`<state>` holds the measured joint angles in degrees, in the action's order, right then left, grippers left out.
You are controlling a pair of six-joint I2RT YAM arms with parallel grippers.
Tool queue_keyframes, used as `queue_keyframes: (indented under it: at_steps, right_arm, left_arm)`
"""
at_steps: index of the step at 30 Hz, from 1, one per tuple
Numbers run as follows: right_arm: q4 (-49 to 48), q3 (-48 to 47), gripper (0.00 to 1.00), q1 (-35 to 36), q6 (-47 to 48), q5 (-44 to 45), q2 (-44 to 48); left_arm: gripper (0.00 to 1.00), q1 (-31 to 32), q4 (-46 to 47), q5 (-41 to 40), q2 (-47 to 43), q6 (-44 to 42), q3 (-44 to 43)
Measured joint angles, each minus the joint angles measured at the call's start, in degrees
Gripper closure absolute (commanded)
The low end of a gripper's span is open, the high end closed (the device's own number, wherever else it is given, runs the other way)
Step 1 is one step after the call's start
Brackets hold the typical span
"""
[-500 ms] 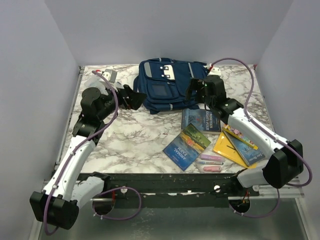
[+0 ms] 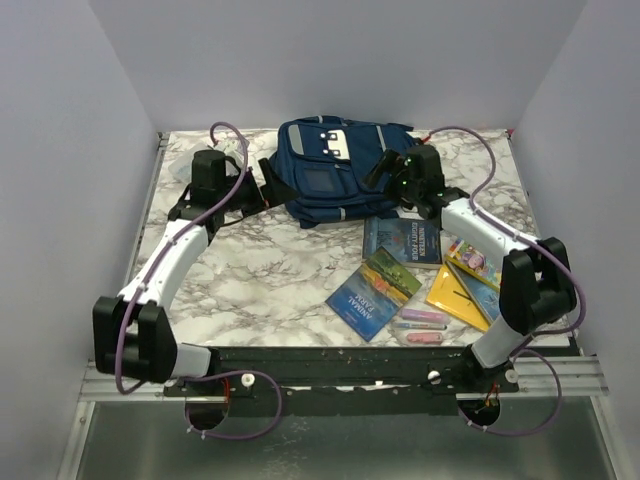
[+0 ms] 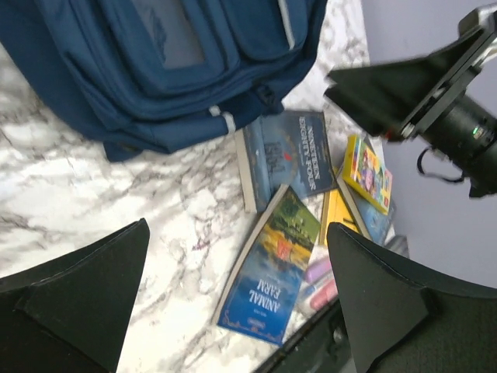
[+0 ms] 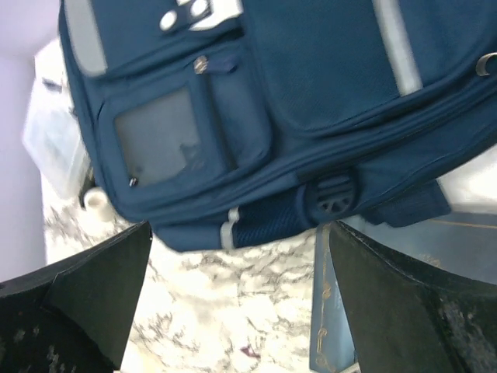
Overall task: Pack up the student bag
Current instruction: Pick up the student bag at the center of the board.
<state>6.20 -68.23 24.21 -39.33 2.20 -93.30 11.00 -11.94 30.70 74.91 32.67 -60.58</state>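
Both jaws now closer to navy, grey-striped student bag

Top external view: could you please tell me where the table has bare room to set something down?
Bare marble lies centre-left, bordered by the left arm, the student bag and the Animal Farm book. The front-right is crowded with books and markers beside the right arm.
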Motion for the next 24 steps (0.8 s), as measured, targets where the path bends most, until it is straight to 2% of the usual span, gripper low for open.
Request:
queue_keyframes:
  at_steps: [6, 11, 15, 17, 24]
  right_arm:
    - [-6.4, 3.7, 0.0, -11.2, -9.4, -5.7, -3.3]
    - [-7.3, 2.9, 0.0, -18.3, -10.2, -6.6, -7.7]
    - [-7.3, -0.9, 0.0, -19.7, -9.4, -7.4, -13.7]
    - [-7.9, -1.1, 0.03, -20.3, -9.2, -8.2, -15.5]
    - [-12.9, -3.9, 0.05, -21.0, -8.6, -13.9, -23.0]
  left_arm:
    - [0.02, -1.4, -1.2, 7.6, 9.1, 4.5, -0.8]
    - [0.02, -1.4, -1.7, 11.4, 11.2, 6.5, -1.3]
    - [0.02, -1.6, -1.7, 12.7, 11.1, 7.2, -2.8]
    - [0.02, -1.6, -1.6, 12.8, 11.0, 7.2, -3.0]
    - [0.02, -1.9, -1.6, 12.8, 10.4, 7.1, -3.0]
